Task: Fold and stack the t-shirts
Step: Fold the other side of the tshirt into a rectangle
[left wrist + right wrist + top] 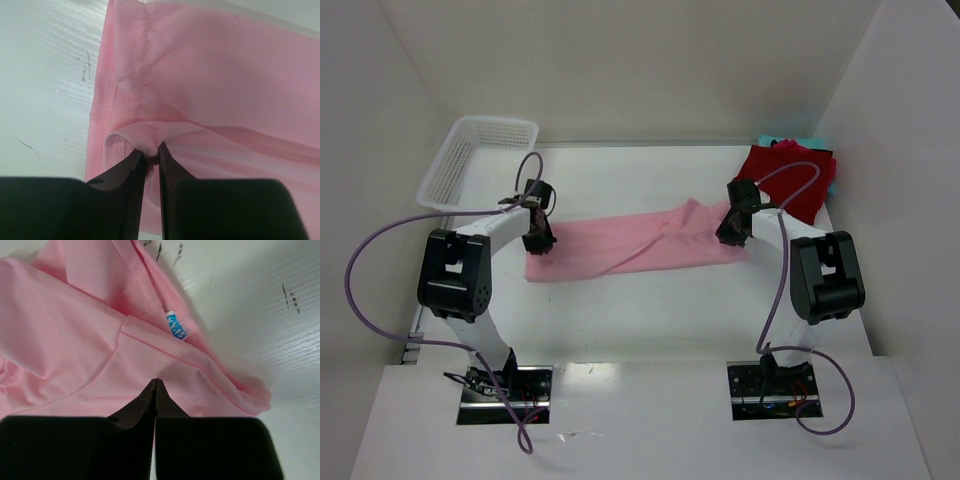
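Note:
The light pink t-shirt point(638, 246) lies as a long band across the middle of the table. My left gripper point(538, 243) is at its left end, shut on a raised pinch of pink cloth point(150, 141) beside the hem. My right gripper point(732, 234) is at its right end, near the collar label point(176, 326). Its jaws are closed tip to tip, empty above the pink cloth point(150, 355). The dark red folded t-shirt point(788, 178) lies at the back right, with a teal one point(782, 141) showing at its far edge.
A white mesh basket point(478, 160) stands at the back left corner. White walls close in the table on the left, back and right. Bare table point(640, 330) lies between the shirt and the arm bases.

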